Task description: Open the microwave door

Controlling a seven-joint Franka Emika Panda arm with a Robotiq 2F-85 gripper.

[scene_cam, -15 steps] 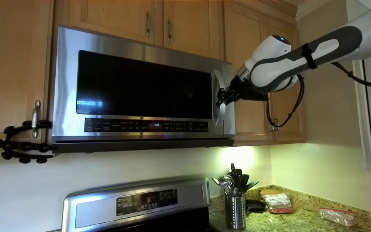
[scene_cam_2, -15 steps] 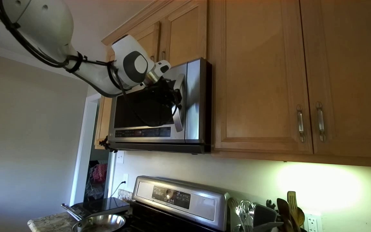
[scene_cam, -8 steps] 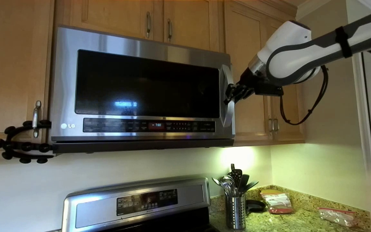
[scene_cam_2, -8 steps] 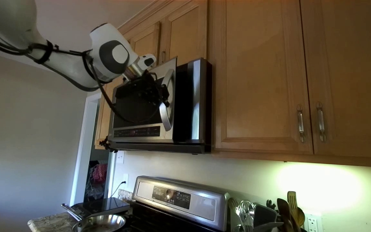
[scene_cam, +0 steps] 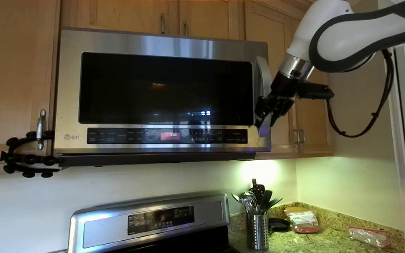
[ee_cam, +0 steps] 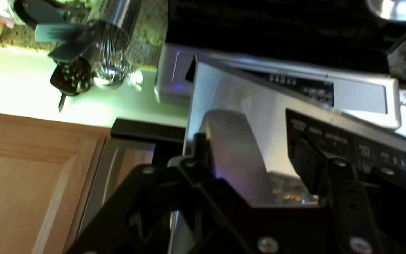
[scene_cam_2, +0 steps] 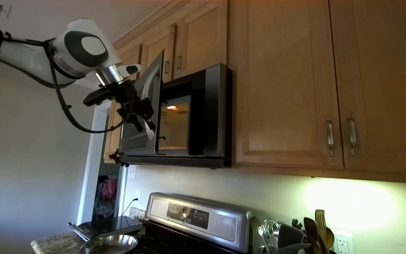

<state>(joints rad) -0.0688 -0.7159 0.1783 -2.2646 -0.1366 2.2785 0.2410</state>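
The microwave door (scene_cam: 167, 89), a steel-framed panel with dark glass, stands partly open, swung out from its handle side. In an exterior view the door (scene_cam_2: 136, 143) is angled away from the body and the lit cavity (scene_cam_2: 174, 123) shows. The curved steel handle (scene_cam: 265, 74) also shows in the wrist view (ee_cam: 236, 151). My gripper (scene_cam: 266, 121) is at the handle's lower half. In the wrist view my gripper (ee_cam: 247, 141) has its fingers apart with the handle between them. The left finger lies against or very near the handle's edge; the right finger is well clear of it.
Wooden cabinets (scene_cam_2: 287, 88) surround the microwave. Below are the stove's control panel (scene_cam: 153, 221), a utensil holder (scene_cam: 257, 232) and a steel pan (scene_cam_2: 109, 243). A black knobbed flexible piece (scene_cam: 28, 160) hangs beside the microwave's far side. A cable loops under the arm.
The door was shut one second ago, ajar half a second ago, and is now open wider. My arm and gripper have moved back from the microwave with the handle, and the gripper tilts more downward.
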